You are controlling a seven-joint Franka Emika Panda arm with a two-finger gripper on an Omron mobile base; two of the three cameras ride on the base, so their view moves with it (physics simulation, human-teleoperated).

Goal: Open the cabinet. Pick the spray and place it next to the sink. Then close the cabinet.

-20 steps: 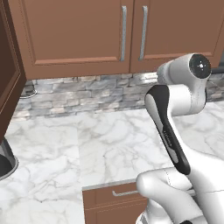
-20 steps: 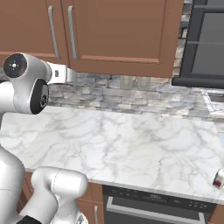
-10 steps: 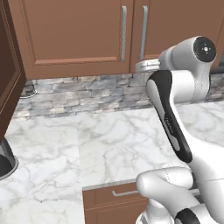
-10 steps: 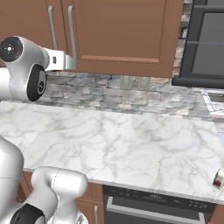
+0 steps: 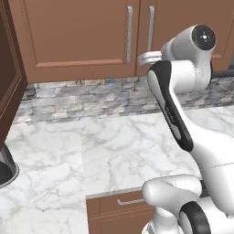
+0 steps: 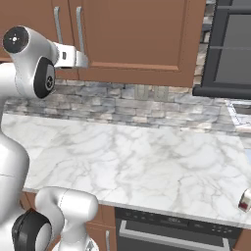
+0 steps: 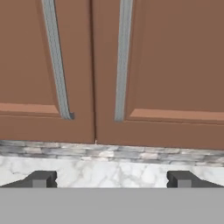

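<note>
Two cabinet (image 7: 131,65) doors fill the upper hand view, both shut, seam running down just left of centre. Left handle (image 7: 56,61) sits left of the seam, right handle (image 7: 123,61) just right of it, both ending above the doors' lower edge. Below that edge: stone backsplash (image 7: 109,153) strip, then marble counter (image 7: 109,173).

Gripper (image 7: 111,178) jaws stand wide apart, nothing between them; fingertips (image 7: 41,178) at lower left and lower right of the hand view, well short of the doors.

Left base view: dark side panel (image 5: 9,87) at far left edge, dark round object (image 5: 5,169) cut off at lower left, open counter across the middle, arm at right with its wrist up near the handles. Drawer front (image 5: 119,203) under the counter edge at bottom centre.

Right base view: arm at left, wrist beside the handles at upper left, bare marble through the centre, dark appliance (image 6: 228,49) at upper right, small red-and-white item (image 6: 245,201) at right edge.
</note>
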